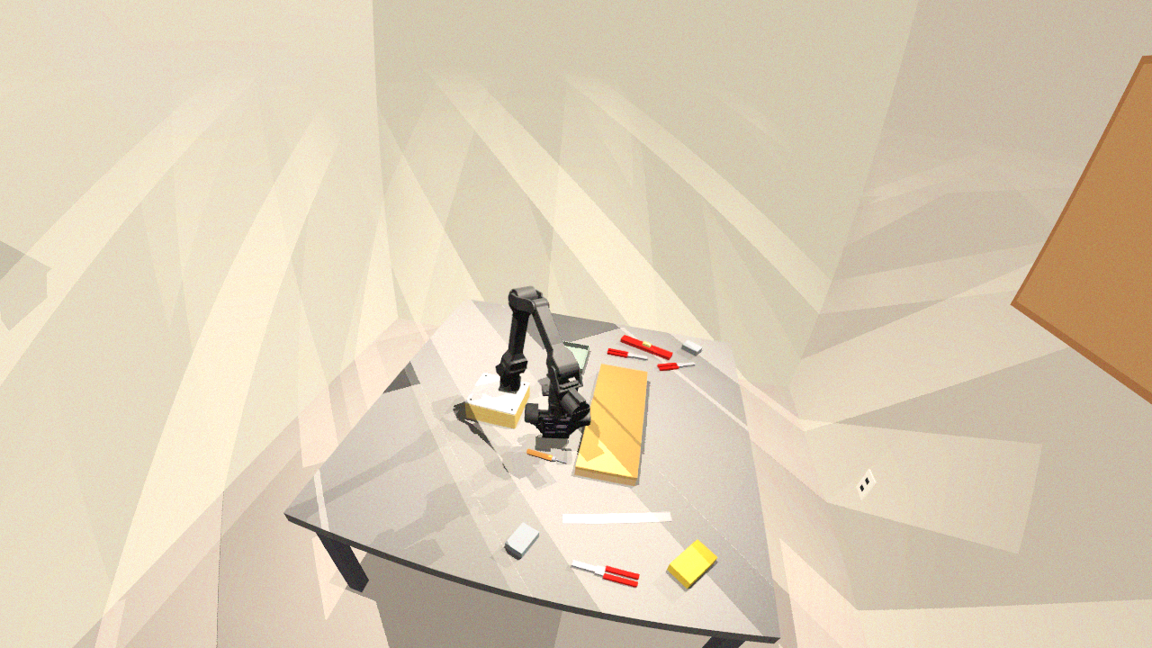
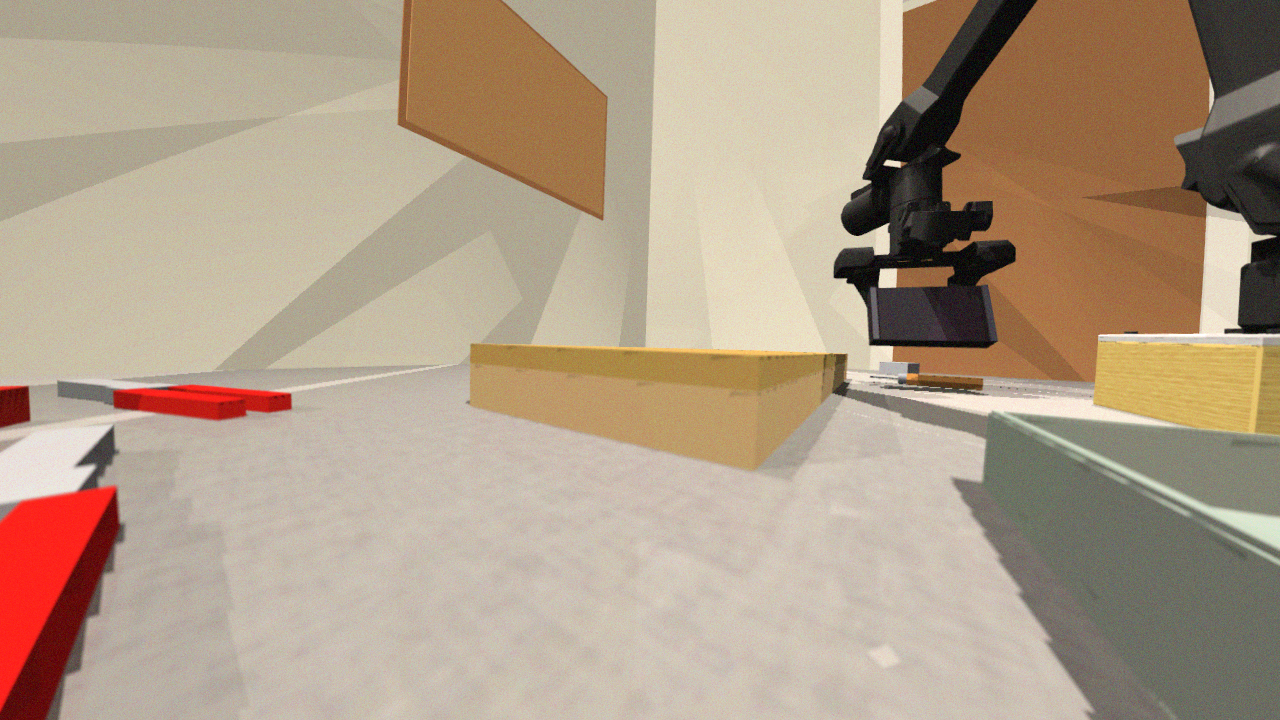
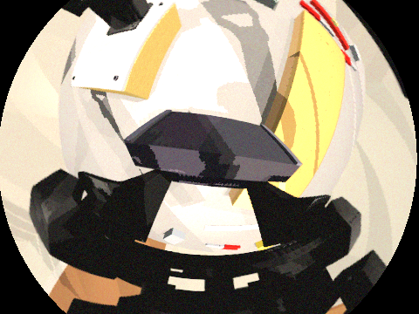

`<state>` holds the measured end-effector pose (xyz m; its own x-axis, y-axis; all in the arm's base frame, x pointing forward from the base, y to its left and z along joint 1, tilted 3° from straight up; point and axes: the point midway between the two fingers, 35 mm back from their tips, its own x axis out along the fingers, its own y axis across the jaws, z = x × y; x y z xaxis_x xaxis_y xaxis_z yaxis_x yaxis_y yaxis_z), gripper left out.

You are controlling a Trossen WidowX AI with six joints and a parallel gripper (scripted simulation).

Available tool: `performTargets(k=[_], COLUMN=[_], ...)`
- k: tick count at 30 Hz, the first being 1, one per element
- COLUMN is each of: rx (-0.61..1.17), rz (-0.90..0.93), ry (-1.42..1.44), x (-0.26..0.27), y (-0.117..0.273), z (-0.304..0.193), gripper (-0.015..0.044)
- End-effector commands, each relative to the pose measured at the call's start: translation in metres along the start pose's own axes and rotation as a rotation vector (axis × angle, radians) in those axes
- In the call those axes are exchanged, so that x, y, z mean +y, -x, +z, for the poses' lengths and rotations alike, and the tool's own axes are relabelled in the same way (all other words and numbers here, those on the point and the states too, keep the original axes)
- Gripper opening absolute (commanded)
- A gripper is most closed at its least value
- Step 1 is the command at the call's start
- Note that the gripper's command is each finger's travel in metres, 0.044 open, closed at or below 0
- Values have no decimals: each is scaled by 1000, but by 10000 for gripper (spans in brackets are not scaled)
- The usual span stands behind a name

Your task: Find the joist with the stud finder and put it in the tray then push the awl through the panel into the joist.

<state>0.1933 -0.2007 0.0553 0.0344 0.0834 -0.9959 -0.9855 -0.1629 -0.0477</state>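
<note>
The hand (image 1: 555, 435) (image 2: 930, 300) (image 3: 211, 171) pinches the dark stud finder (image 2: 932, 316) (image 3: 214, 150) above the counter (image 1: 451, 499) (image 2: 537, 555), well inside its edges, beside the panel (image 1: 623, 418) (image 2: 626, 380) (image 3: 319, 96).

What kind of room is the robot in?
Maybe a little workshop: red-handled tools and an awl lie on a table, with a board on the wall.

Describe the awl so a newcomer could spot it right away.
On the grey table, find the long orange-yellow wooden panel. Beside its side facing the black robot arm lies the awl, the only tool with an orange handle; the pliers-like ones have red.
</note>
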Motion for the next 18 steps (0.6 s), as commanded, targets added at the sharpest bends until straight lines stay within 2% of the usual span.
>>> performTargets(k=[1, 18], rx=[32, 112], rz=[-2, 2], ry=[-3, -6], x=[0, 0], y=[2, -1], z=[1, 3], gripper=[0, 0])
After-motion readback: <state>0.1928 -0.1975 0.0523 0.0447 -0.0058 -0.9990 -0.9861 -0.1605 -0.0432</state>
